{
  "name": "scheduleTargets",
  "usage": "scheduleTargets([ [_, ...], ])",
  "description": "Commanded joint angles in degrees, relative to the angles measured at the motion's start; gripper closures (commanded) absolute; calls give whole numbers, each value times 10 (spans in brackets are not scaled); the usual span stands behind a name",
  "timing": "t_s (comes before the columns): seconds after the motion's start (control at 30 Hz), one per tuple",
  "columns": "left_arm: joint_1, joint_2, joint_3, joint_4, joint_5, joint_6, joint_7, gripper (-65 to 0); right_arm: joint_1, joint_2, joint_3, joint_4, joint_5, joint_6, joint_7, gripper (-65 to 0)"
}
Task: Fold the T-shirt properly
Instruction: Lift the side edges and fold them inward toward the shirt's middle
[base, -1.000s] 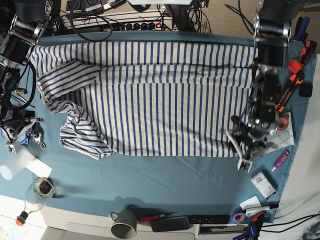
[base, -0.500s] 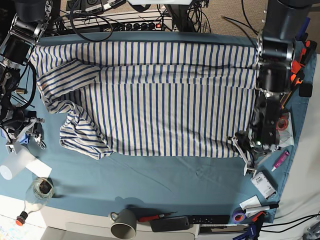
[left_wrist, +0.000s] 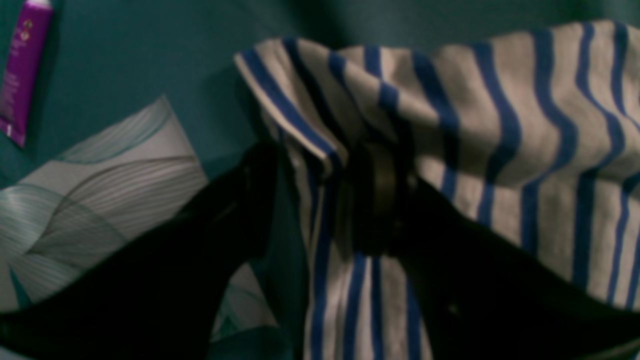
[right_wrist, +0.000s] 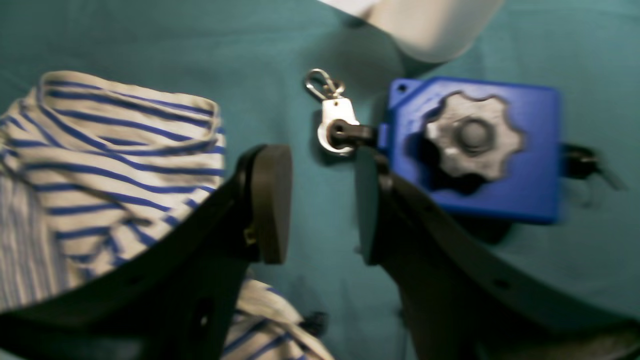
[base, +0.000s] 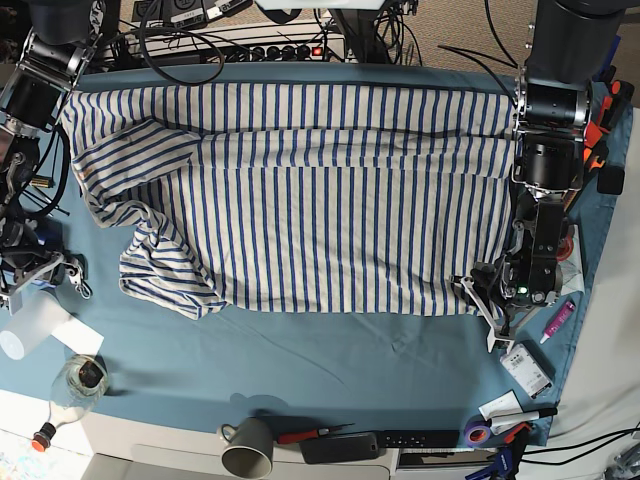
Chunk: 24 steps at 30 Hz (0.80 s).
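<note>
The T-shirt (base: 300, 195) lies spread across the teal-covered surface (base: 330, 360), its sleeve end bunched and rumpled. The left gripper (left_wrist: 320, 200) sits at the T-shirt's hem corner, jaws parted with a fold of striped cloth between them, though blur and shadow hide whether it is pinched. The right gripper (right_wrist: 322, 200), beside the T-shirt's bunched sleeve and a blue knobbed block (right_wrist: 475, 150), has its jaws apart over bare cloth, holding nothing.

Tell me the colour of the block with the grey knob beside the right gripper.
Blue: the block shows best in the right wrist view.
</note>
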Motion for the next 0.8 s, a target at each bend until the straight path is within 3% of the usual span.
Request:
scheduleTargets([
  [0.0,-8,2,2,2,-15,-11,24,-271,15,13,4,-9,12,11,11,-223],
  [0.27,-8,3,2,2,-17,-11,29,-271,65,-2,4,-186,94,68,7,-223],
  [0.4,-8,3,2,2,-19,-11,30,-271,76,-27,4,-219,104,99,-8,-223],
  [0.77,-8,3,2,2,-23,-11,33,-270,75,-97,4,-221,38,83,28,-221],
])
